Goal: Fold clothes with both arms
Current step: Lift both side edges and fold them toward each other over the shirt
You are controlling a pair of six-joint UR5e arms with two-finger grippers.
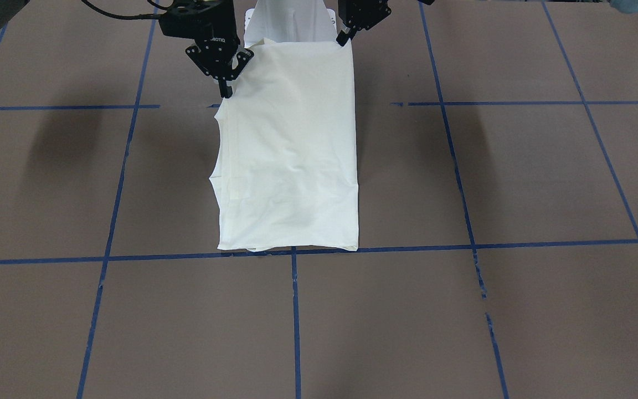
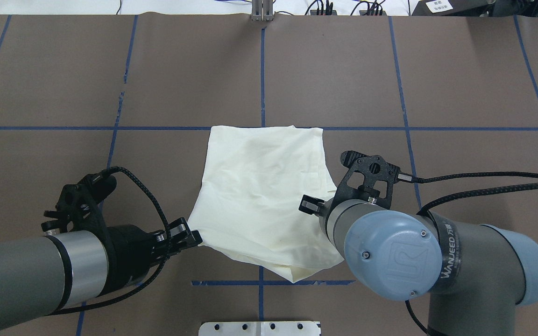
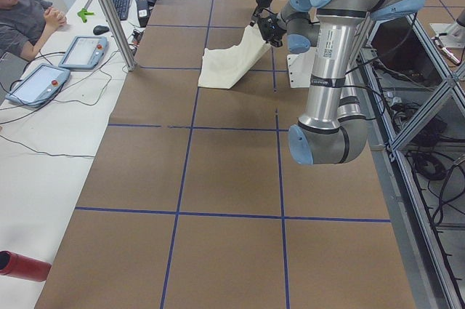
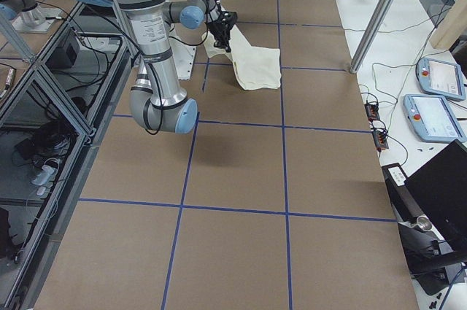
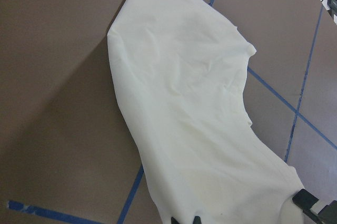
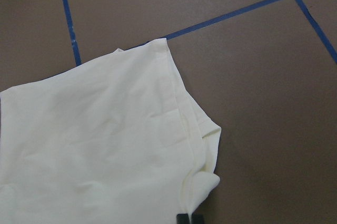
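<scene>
The cream shirt lies folded into a long rectangle at mid-table, plain side up; no graphic shows. Its far end rests on the table and its robot-side end is lifted, sloping up in the exterior left view. My left gripper is shut on the shirt's near left corner, also seen in the front view. My right gripper is shut on the near right edge; in the overhead view its fingers are visible just left of the wrist. The wrist views show the shirt hanging from the fingertips.
The white pedestal base sits just behind the lifted edge. Blue tape lines grid the brown table. An operator, teach pendants and a red bottle are along the far side, off the work area.
</scene>
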